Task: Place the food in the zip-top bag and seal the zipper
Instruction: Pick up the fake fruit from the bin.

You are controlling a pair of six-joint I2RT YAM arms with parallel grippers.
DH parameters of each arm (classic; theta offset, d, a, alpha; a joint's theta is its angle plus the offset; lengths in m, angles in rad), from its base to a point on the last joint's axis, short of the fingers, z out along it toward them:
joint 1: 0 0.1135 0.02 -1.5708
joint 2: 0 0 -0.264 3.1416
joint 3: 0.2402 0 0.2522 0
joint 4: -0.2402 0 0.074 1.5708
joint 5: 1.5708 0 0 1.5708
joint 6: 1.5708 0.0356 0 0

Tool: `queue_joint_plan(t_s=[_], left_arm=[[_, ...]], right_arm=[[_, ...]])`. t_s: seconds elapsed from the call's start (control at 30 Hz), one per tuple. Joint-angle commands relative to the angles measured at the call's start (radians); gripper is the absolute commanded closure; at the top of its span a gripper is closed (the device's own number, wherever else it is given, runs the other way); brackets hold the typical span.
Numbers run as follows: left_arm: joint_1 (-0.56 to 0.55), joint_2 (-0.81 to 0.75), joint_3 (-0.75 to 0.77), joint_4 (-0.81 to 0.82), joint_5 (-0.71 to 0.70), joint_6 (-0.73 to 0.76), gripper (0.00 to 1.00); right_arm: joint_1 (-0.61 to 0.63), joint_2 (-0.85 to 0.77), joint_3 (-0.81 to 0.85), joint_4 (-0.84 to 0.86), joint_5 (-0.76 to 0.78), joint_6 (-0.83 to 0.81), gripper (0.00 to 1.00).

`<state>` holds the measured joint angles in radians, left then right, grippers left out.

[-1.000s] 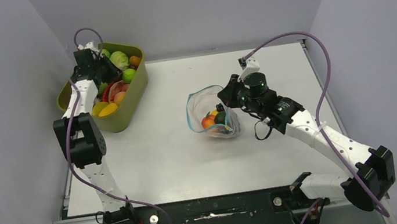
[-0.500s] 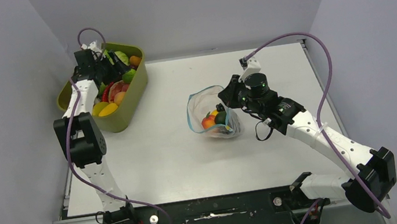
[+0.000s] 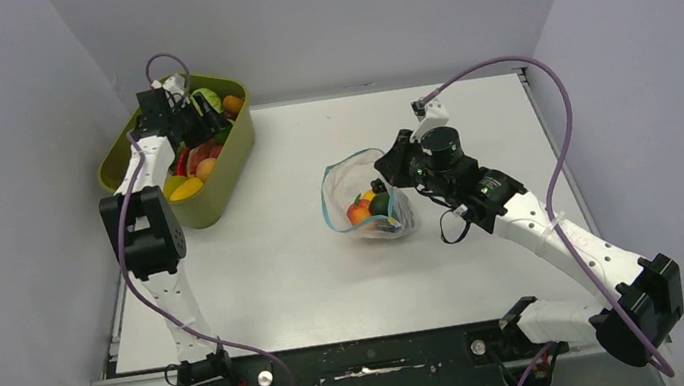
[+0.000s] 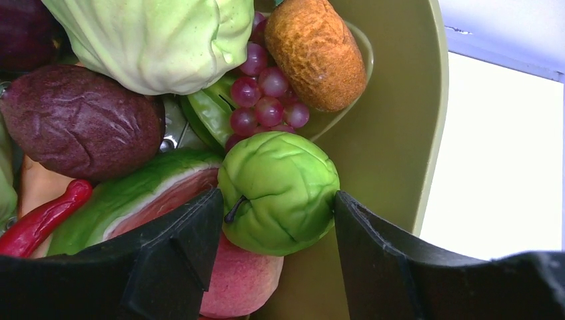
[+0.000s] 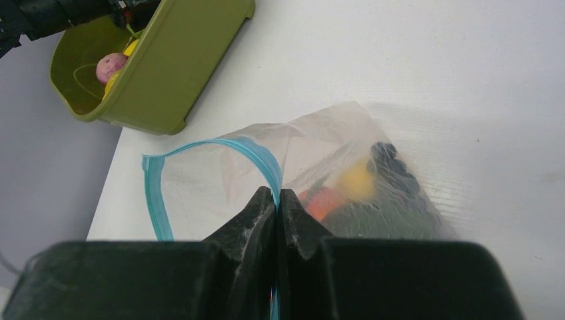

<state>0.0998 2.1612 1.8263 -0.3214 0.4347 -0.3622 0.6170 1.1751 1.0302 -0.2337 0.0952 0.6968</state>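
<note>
My left gripper [image 3: 202, 122] is down in the olive-green tub [image 3: 218, 198]. In the left wrist view its jaws [image 4: 278, 200] are closing on a small green cabbage-like fruit [image 4: 280, 193], one finger touching each side. The fruit rests on a pink peach [image 4: 240, 280] by the tub wall [image 4: 393, 133]. The clear zip-top bag [image 3: 369, 221] lies mid-table with its mouth open and an orange fruit [image 3: 358, 212] and other food inside. My right gripper [image 3: 394, 174] is shut on the teal zipper [image 5: 200, 145] and holds the bag [image 5: 346, 140] open.
The tub also holds a pale cabbage [image 4: 153, 40], a brown-orange fruit [image 4: 316, 50], grapes [image 4: 266, 93], a purple fruit [image 4: 80, 120], a watermelon slice [image 4: 146, 193] and a red chilli [image 4: 40, 217]. Grey walls stand on three sides of the white table [image 3: 331, 285].
My left gripper has moved a little right and down, onto the green fruit. The right arm and the bag have hardly moved.
</note>
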Motion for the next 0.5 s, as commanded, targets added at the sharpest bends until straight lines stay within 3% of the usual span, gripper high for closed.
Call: queue_joint_plan(t_s=[0.0, 0.37, 0.47], left_arm=[[-0.005, 0.033, 0.046, -0.001, 0.000, 0.012, 0.44], [-0.005, -0.045, 0.037, -0.015, -0.141, 0.022, 0.73], [-0.005, -0.070, 0.025, -0.010, -0.152, 0.017, 0.77]], right_arm=[[0.007, -0.035, 0.014, 0.067, 0.019, 0.010, 1.00], [0.011, -0.038, 0.007, 0.072, 0.024, 0.013, 1.00], [0.010, -0.033, 0.008, 0.078, 0.019, 0.013, 1.00]])
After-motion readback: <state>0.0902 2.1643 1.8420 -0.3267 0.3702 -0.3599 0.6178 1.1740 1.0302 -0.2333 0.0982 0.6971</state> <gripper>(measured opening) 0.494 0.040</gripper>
